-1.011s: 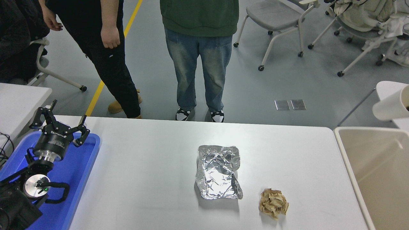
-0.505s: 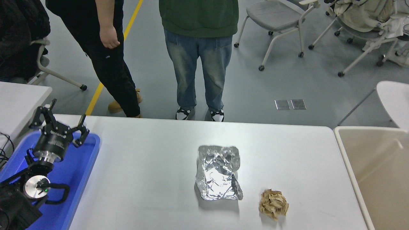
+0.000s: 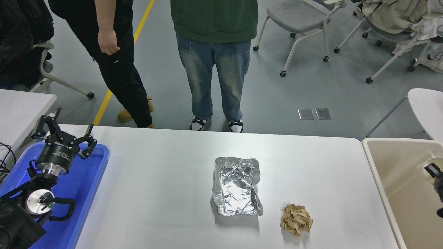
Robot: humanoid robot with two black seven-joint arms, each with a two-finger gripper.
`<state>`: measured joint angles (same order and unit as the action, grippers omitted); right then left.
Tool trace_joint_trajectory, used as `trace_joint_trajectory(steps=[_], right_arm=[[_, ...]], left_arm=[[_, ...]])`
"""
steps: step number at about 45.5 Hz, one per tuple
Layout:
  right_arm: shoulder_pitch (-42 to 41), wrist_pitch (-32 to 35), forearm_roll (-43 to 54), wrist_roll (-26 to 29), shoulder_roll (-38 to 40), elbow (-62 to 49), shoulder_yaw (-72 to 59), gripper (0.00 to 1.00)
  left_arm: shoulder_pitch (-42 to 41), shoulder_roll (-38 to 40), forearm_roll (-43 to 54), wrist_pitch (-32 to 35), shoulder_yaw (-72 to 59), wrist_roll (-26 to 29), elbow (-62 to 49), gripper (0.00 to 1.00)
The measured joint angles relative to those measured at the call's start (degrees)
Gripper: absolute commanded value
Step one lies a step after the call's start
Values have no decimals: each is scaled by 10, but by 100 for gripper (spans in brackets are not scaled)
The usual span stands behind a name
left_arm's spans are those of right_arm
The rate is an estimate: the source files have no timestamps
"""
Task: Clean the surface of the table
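Note:
The table surface (image 3: 166, 180) is a wide white top. On it lie a crumpled sheet of silver foil (image 3: 236, 186) at the middle and a brown crumpled paper ball (image 3: 296, 220) to its lower right. My left gripper (image 3: 67, 130) is parked at the lower left above a blue tray (image 3: 86, 183), its fingers spread open and empty. Only a small black part of my right gripper (image 3: 435, 178) shows at the right edge, over the beige bin (image 3: 391, 193), with a pale round shape just behind it.
Two people stand at the table's far side, one in jeans (image 3: 214, 69) and one in black trousers (image 3: 117, 72). A smaller white tabletop (image 3: 20, 107) is at the far left. Rolling chairs (image 3: 301, 20) stand on the floor beyond.
A white cup seen at the right edge one second ago is gone from there. My right gripper has come into view over the beige bin. The person in black shifted a little.

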<state>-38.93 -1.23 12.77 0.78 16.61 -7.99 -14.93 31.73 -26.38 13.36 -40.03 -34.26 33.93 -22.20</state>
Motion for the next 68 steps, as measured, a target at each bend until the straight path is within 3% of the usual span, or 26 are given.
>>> trace_joint_trajectory(steps=[13,14,17,18,46,68], right_arm=[[7,-22,-4,0,-29,-9,34,0],[7,-23,-4,0,-30,-10,36,12],[9,-25,-5,0,-32,-11,40,85],[9,-26,-5,0,-33,-11,41,100],[-3,-34,-6,-2,-20,-19,55,100],[-21,-36,-6,-5,34,6,46,100]], left_arm=[[0,0,0,0,0,0,0,100],[0,0,0,0,0,0,0,100],[0,0,0,0,0,0,0,100],[0,0,0,0,0,0,0,100],[0,0,0,0,0,0,0,100],[0,0,0,0,0,0,0,100]])
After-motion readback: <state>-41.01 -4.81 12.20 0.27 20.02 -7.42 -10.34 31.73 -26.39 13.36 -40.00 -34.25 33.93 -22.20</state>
